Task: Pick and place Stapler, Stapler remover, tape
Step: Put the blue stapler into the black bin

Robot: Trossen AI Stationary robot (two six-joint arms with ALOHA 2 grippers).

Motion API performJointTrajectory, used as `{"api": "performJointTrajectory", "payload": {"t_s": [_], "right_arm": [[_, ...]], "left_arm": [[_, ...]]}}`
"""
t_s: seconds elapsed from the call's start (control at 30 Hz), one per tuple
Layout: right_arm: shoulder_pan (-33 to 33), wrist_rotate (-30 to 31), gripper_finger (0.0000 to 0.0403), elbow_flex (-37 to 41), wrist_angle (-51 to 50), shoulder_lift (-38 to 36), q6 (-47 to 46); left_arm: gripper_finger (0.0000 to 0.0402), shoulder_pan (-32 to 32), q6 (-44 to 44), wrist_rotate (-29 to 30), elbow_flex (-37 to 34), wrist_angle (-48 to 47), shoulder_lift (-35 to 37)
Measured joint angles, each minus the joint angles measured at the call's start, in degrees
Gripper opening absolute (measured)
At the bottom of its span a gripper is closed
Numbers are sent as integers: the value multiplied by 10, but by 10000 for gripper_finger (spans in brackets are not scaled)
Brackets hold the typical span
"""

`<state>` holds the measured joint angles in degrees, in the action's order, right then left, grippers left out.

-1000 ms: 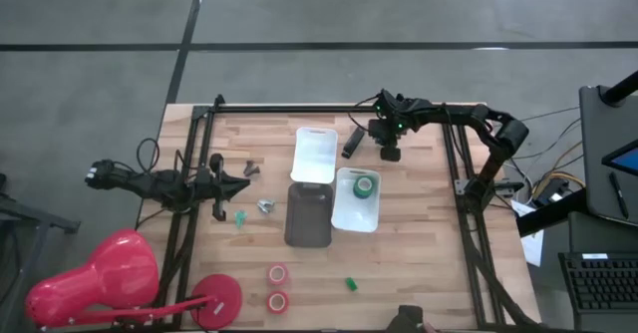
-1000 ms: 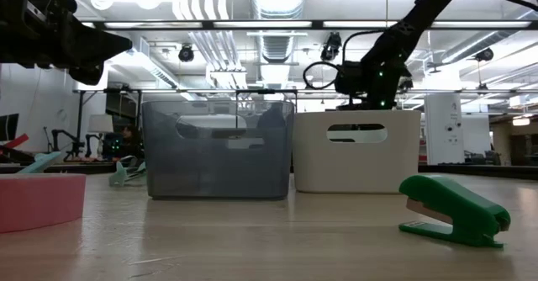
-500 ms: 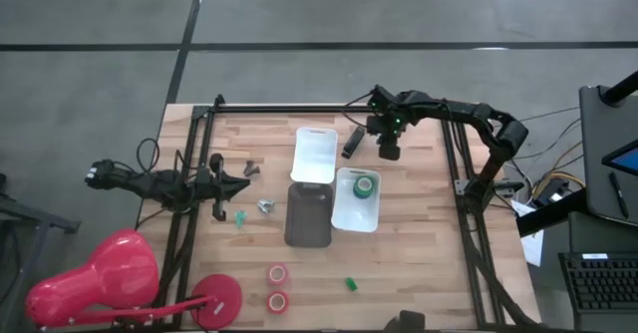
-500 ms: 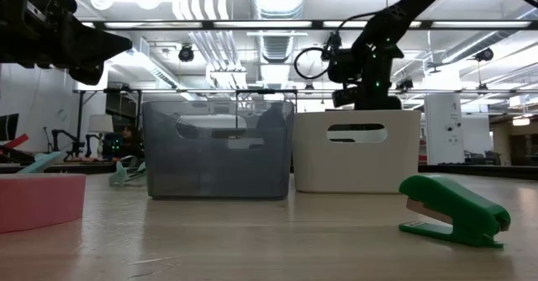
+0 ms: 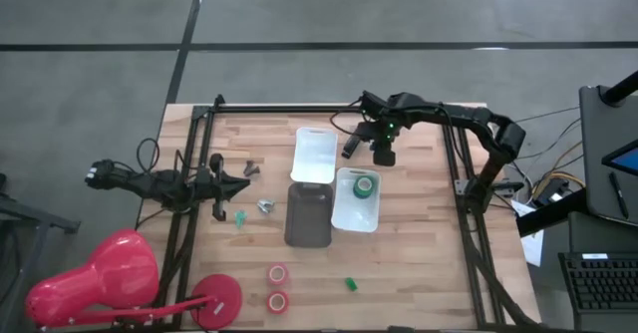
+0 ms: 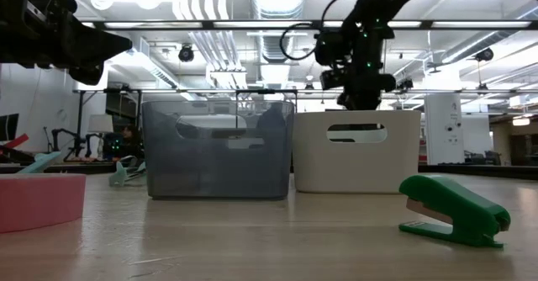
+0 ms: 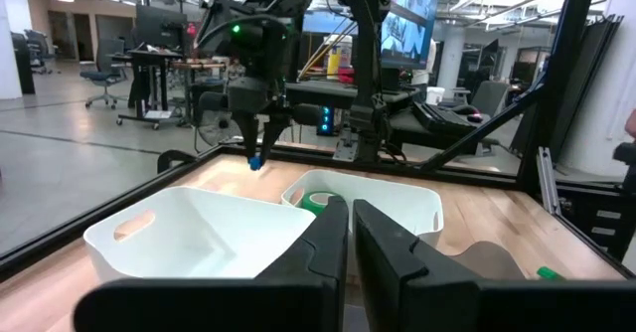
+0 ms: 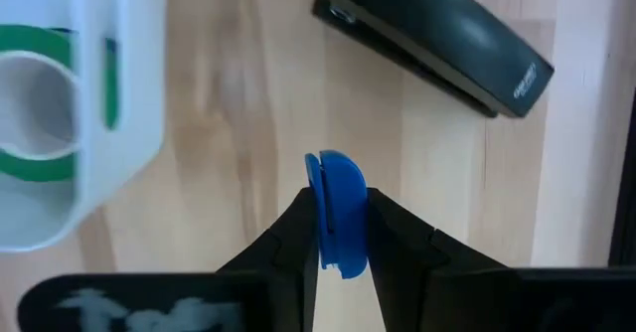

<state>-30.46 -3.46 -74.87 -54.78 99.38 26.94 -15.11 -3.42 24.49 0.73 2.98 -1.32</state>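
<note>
The blue stapler remover (image 8: 335, 213) is held clamped edge-on in the right gripper (image 8: 336, 235) above bare table beside the white tray (image 5: 339, 209) holding green tape (image 5: 364, 184); carrying it over that tray is judged next.

Taking the dark grey bin (image 5: 308, 216) as landmark: the blue stapler remover (image 8: 333, 213) hangs edge-on above the counter beyond the bin, pinched between the right gripper's (image 5: 383, 158) fingers, near a black stapler (image 5: 353, 142) lying flat. A green roll (image 5: 364, 184) lies flat in the white tray just right of the bin. Two red rolls (image 5: 277, 273) lie flat together in front of the bin, and a green stapler (image 6: 454, 211) rests to their right.
</note>
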Motion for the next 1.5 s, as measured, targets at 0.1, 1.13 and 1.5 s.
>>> {"api": "performJointTrajectory", "payload": {"t_s": [0.1, 1.13, 1.5], "right_arm": [[16, 0, 66, -17, -13, 0, -8], [272, 0, 69, -103, 48, 0, -28], [346, 0, 72, -101, 170, 0, -28]], "left_arm": [[23, 0, 0, 0, 0, 0, 0], [23, 0, 0, 0, 0, 0, 0], [23, 0, 0, 0, 0, 0, 0]]}}
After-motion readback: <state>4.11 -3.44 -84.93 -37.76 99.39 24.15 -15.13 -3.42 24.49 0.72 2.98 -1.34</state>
